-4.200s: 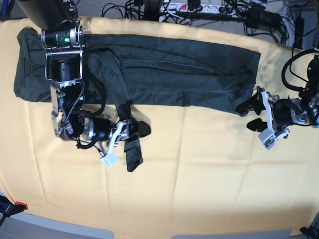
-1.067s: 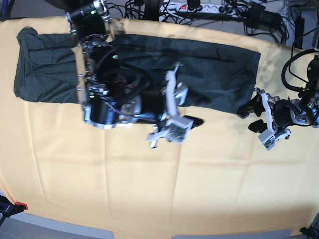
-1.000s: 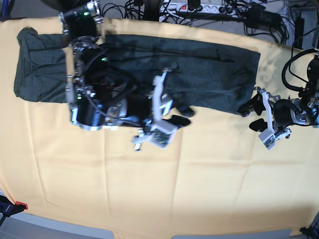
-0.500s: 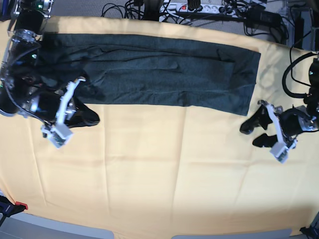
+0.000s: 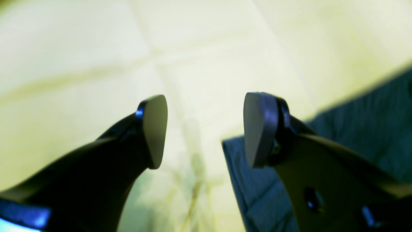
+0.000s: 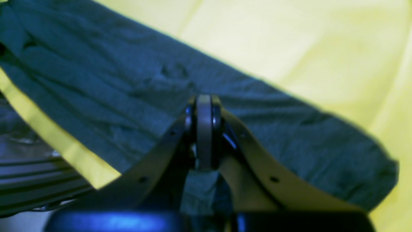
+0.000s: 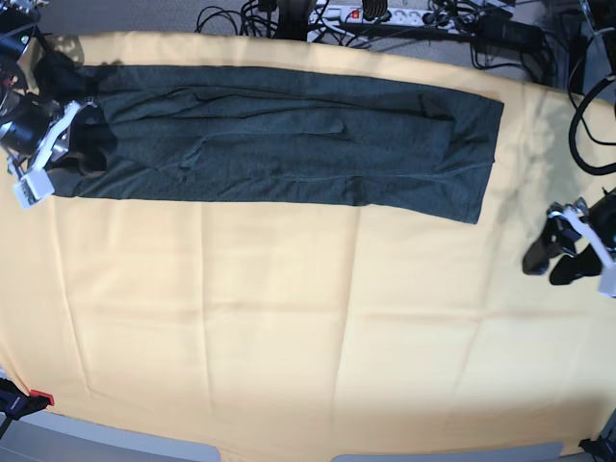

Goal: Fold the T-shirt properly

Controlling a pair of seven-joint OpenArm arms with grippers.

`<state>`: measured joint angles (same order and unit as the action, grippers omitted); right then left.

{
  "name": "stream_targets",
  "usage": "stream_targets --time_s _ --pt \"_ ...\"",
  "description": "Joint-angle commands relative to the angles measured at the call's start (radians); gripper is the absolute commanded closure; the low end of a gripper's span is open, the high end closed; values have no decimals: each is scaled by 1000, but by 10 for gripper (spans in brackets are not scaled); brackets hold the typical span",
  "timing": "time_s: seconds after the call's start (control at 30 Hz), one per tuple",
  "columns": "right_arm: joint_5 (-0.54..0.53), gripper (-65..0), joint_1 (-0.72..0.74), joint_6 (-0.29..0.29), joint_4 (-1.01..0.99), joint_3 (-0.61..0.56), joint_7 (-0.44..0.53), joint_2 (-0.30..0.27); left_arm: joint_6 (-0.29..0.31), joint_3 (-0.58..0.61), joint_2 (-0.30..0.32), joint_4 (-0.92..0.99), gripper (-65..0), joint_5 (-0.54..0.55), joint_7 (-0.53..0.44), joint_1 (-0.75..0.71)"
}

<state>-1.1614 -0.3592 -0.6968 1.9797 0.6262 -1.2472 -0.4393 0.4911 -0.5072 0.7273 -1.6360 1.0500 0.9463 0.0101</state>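
- The T-shirt [image 7: 289,135] is laid out as a long dark band across the far part of the bench, folded lengthwise, one end at the base view's left edge and the other ending in a square corner toward the right.
- At the T-shirt's left end the right hand [image 7: 82,154] is seen, well above the fabric; that the two fingers are pressed together is shown only by the right wrist view [image 6: 204,129], where a bunch of dark cloth sits well below them.
- The left hand [image 7: 563,258] is found well apart from the T-shirt's right corner, over bare cloth; in the left wrist view its fingers [image 5: 154,129] stand wide apart with nothing between them, and a corner of the T-shirt [image 5: 354,129] lies behind the right-side finger.
- The bench is covered by a pale yellow tablecloth [image 7: 308,337] marked with fold creases.
- Beyond the far edge, cables and a power strip [image 7: 385,14] are visible.
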Motion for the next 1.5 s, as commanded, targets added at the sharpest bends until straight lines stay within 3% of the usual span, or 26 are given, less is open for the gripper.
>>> stream_targets --time_s 0.0,0.1,0.27,0.43,0.7,0.77,0.87,0.93,1.03,1.47 --pt "26 0 -13 -1 12 10 45 -13 0 -47 11 -11 -388 18 -13 -8" --pt "168 0 -53 -1 11 10 116 12 0 -134 -25 -11 -388 40 3 -80" --pt "214 0 -67 -1 -61 10 150 43 1 -193 -68 -11 -388 60 5 -203" --pt "302 0 -66 -1 -212 10 243 43 1 -198 -76 -11 -388 70 5 -304" --pt "303 0 -60 -1 -288 10 236 42 -2 -198 -80 -11 -388 39 -6 -399" --pt "301 0 -60 -1 -288 10 230 43 -37 -198 -91 -11 -388 23 -7 -401" --pt "295 0 -62 -1 -288 10 214 43 -40 -191 -109 -11 -388 21 -11 -401" --pt "295 0 -62 -1 -288 10 207 43 -41 -180 -119 -11 -388 2 -20 -399" --pt "295 0 -62 -1 -288 10 207 41 -130 -143 -133 -11 -388 -77 -62 -394" --pt "294 0 -62 -1 -288 10 208 40 -171 127 -169 -11 -388 -149 -81 -345"
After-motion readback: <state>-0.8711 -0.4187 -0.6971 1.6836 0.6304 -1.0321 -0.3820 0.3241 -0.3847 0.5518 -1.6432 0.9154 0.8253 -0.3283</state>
